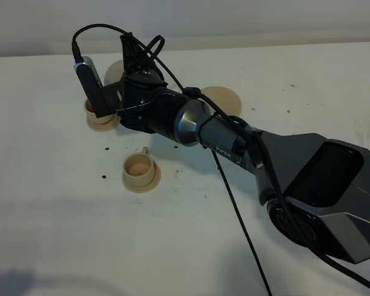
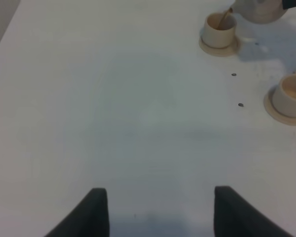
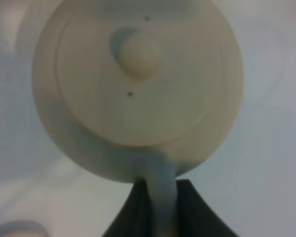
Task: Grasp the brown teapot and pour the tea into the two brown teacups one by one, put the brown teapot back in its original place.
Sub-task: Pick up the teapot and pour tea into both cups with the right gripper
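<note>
You have a plain white counter [image 1: 43, 234] with a few dark specks [image 2: 234, 74] on it and nothing behind it worth noting.

The right end effector [image 3: 160, 200] is clamped on the loop handle [image 3: 160, 180] of the brown teapot [image 3: 138, 98]. The dark jaws stand on either side of the handle with no gap showing. The teapot is held clear of the counter, above the far teacup [image 2: 219, 28]. The left wrist view shows a thin brown stream [image 2: 226, 18] running from the spout into that cup. The lid [image 3: 89, 59] is seated, and its knob [image 3: 140, 54] is intact.

Further out, the near teacup [image 1: 139, 168] stands on its own small saucer, apart from the far one. I cannot tell how full it is. The wide saucer [image 1: 225, 97], the teapot's original place, lies bare beside the right arm [image 1: 216, 139].

The left end effector [image 2: 158, 212] hovers over bare counter, well apart from both cups, with its jaws spread and nothing in them.

Handling, as a judgement:
- **Material:** this is glazed ceramic, so expect it to be rigid, smooth and brittle.
- **Grip:** the handle is the correct place to hold it, but the liquid's weight sits out from the grip, so the pot may swing on that thin loop.
- **Lid:** it looks loose-fitting, so you should keep the tilt shallow and slow.
- **Set-down:** ceramic on ceramic chips, so lower the pot onto its saucer gently.
</note>
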